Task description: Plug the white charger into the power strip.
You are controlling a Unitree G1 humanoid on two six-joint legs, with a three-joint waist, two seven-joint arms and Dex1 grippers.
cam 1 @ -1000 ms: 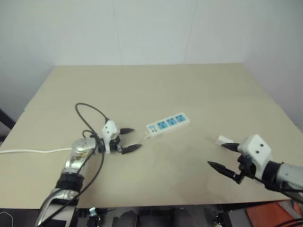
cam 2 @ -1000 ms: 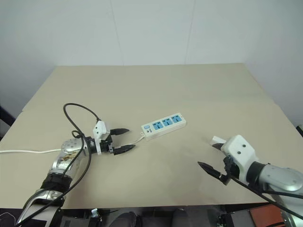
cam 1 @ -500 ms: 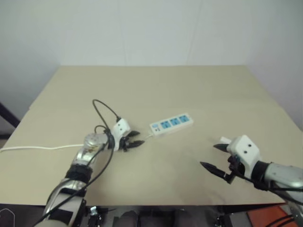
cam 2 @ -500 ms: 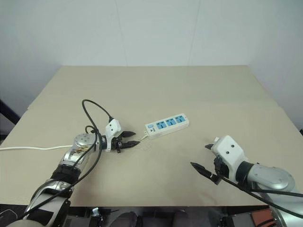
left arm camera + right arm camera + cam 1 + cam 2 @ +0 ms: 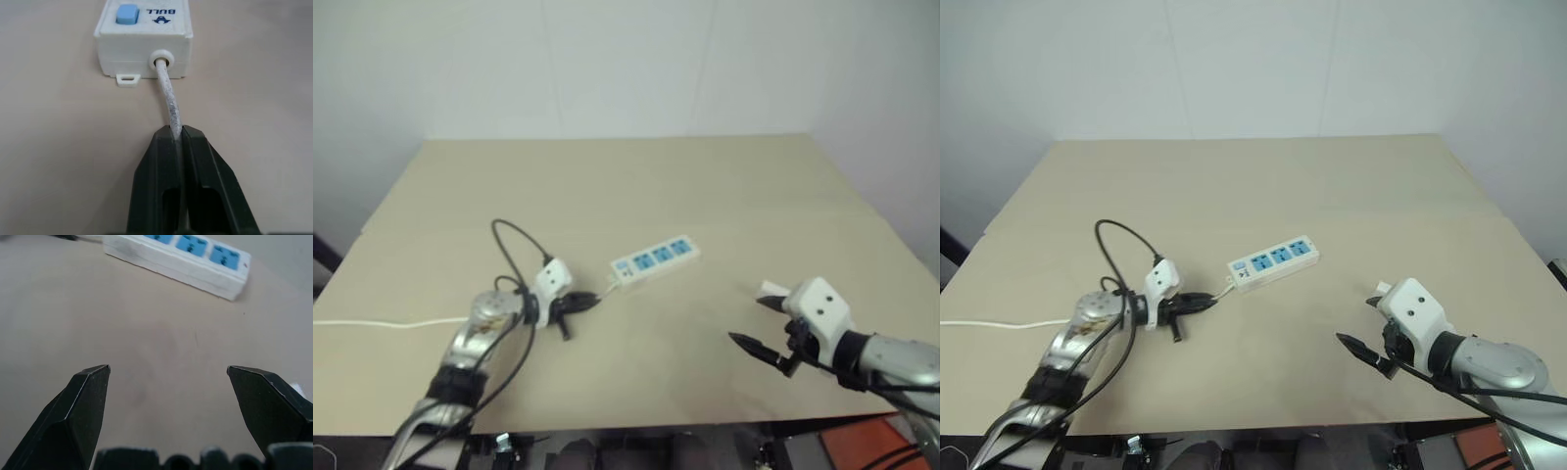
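Power strip (image 5: 655,260) lies near frame center on the tan surface (image 5: 705,186), angled, blue sockets up, switch end toward lower left. Its thin white cord (image 5: 168,105) exits that end; left gripper (image 5: 177,134) is pinched shut on the cord just short of the strip housing, fingers (image 5: 156,166) pressed against it on both sides, clearest in the left wrist view. In the head views left gripper sits left of center, pointing right at the strip's switch end, with the cord running on toward the left frame edge. A black cable (image 5: 514,245) loops up above the left arm. Right gripper (image 5: 766,325) hangs at lower right of frame, fingers spread wide, nothing between them, pointing left across the surface; strip is well apart from it, visible at the far side in the right wrist view. White charger (image 5: 771,290) lies on the surface just beside the right gripper's upper finger, right of the strip and well apart from it; can't tell whether the finger touches it.
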